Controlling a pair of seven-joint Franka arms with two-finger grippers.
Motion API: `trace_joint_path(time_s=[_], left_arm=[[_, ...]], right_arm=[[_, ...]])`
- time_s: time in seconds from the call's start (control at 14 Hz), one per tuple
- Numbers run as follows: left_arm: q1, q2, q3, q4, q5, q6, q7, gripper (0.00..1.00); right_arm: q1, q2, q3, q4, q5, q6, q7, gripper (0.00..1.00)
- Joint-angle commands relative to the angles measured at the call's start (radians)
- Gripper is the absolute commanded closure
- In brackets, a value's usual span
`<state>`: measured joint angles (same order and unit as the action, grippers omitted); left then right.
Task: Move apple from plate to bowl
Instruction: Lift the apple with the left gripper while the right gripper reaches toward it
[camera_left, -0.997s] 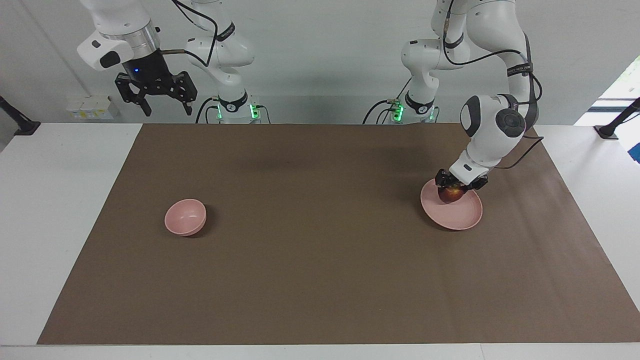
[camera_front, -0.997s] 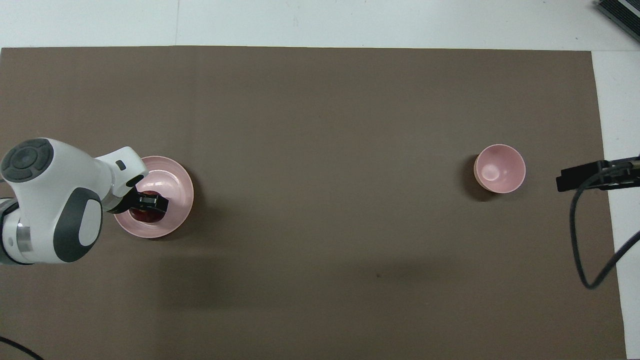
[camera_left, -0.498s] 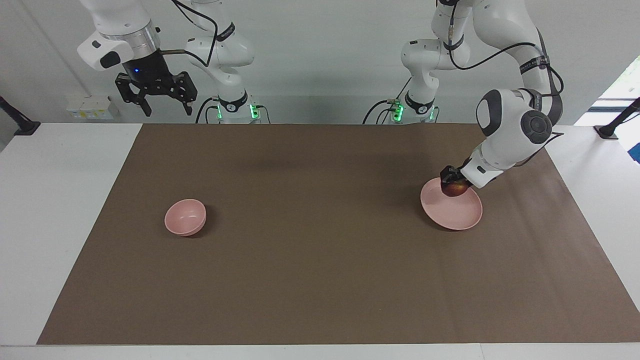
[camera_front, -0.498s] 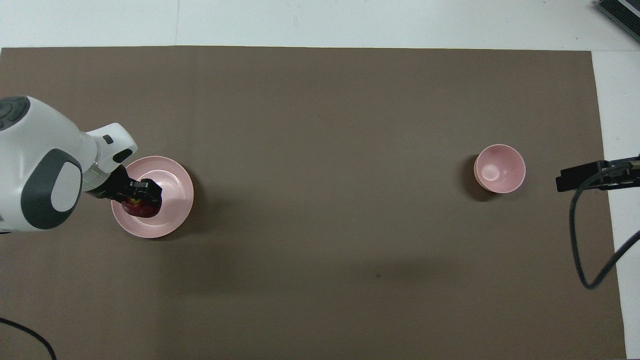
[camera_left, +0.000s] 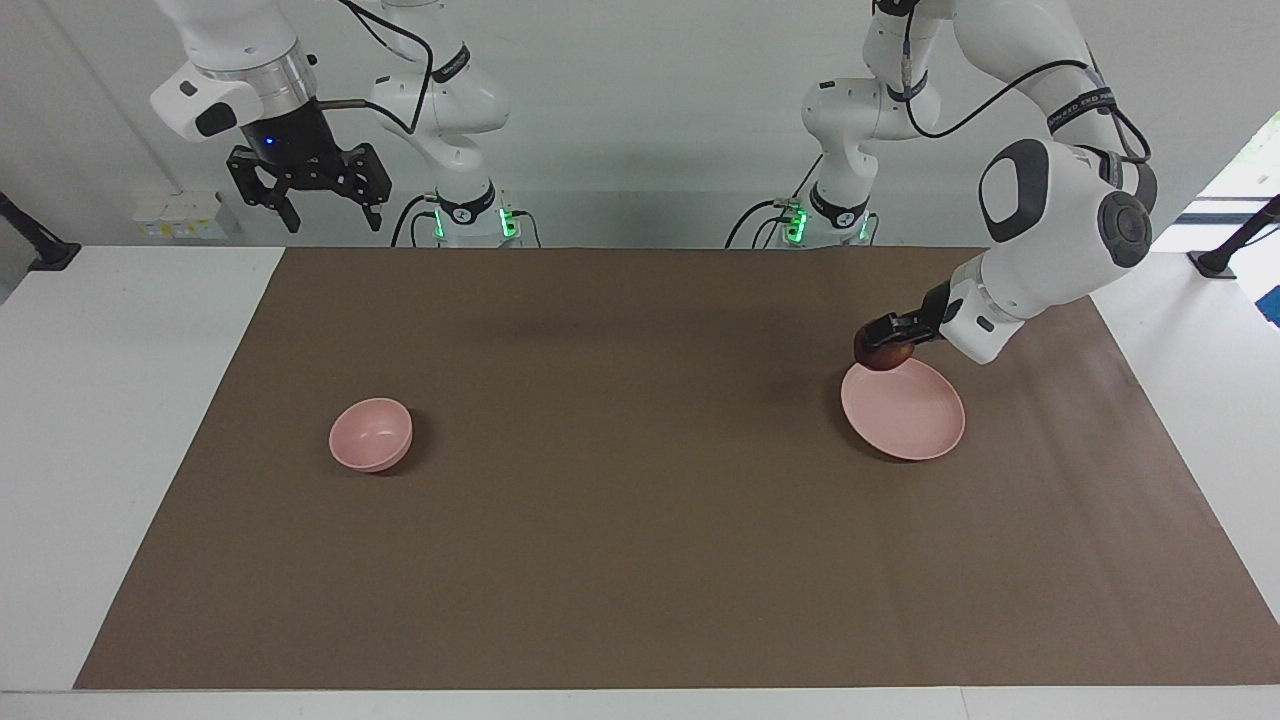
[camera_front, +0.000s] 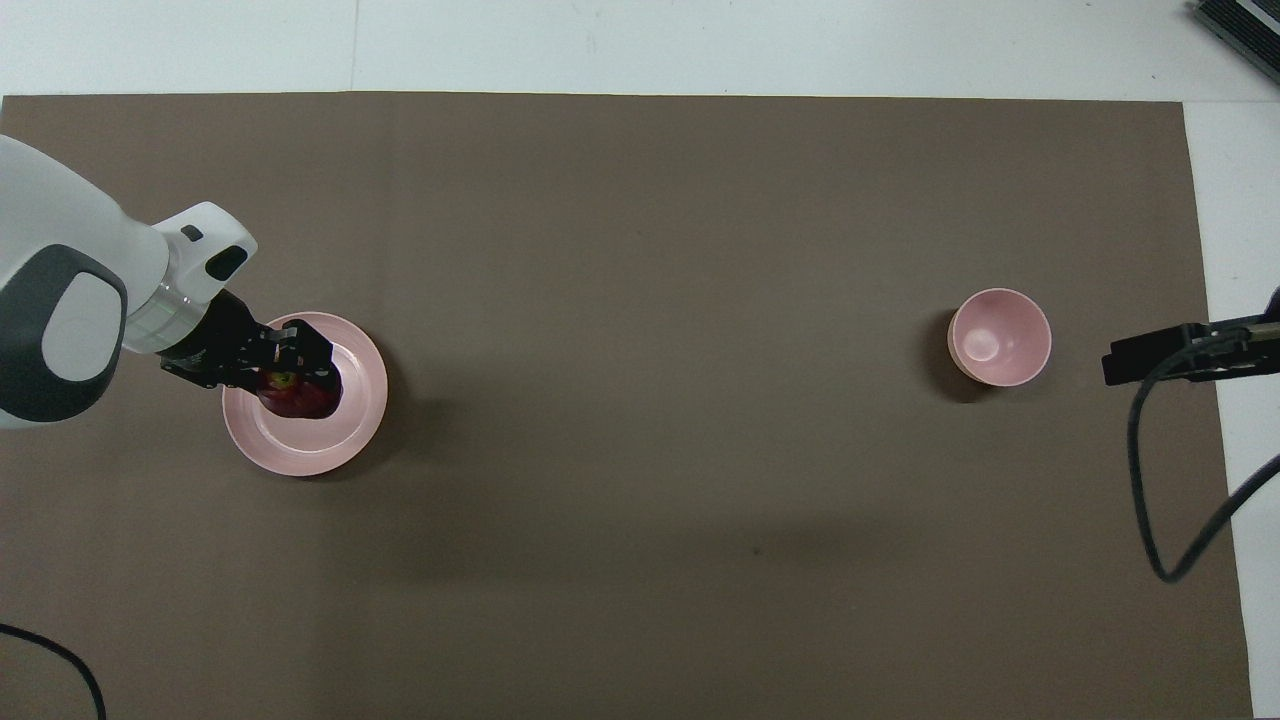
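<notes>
Two pink dishes sit well apart on a brown paper mat (camera_left: 640, 560), and the fruit's whole journey lies between them. Clamped in the left gripper (camera_left: 886, 350) is the small, round, dark red apple (camera_left: 884, 352), the fingers closed tight on its sides, held well clear of the wide, flat, pale pink plate (camera_left: 915, 425). The plate lies at the left arm's end of the table; the small, deep, pale pink bowl (camera_left: 370, 434) stands at the right arm's end, about as far from the robots as the plate. The carry therefore looks to run almost straight along the table's length, toward the right arm's end.

Nearer to the bowl by far is the right gripper (camera_left: 333, 208), which waits high over the table's edge at its own end, fingers spread wide and holding nothing. The left arm, reaching out low from its base, has the longer trip, or a handover to make partway.

From across the table, the apple overlaps the plate's far rim, though the fruit is lifted. From overhead, the apple (camera_front: 295, 397) appears to sit inside the plate (camera_front: 350, 420), with the left gripper (camera_front: 300, 375) over it, and the bowl (camera_front: 1000, 337) shows its empty hollow. Only a dark edge of the right arm enters that view.
</notes>
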<state>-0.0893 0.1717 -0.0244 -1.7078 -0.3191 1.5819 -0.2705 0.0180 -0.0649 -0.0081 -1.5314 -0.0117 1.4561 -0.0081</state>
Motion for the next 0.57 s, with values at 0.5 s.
trace_joint_path(time_s=[0.5], left_arm=[[-0.015,0.023,-0.011,0.04,-0.329,-0.115,-0.439,1.0]], right_arm=[[-0.021,-0.018,0.0,-0.012,0.002,-0.052,-0.023,0.0]])
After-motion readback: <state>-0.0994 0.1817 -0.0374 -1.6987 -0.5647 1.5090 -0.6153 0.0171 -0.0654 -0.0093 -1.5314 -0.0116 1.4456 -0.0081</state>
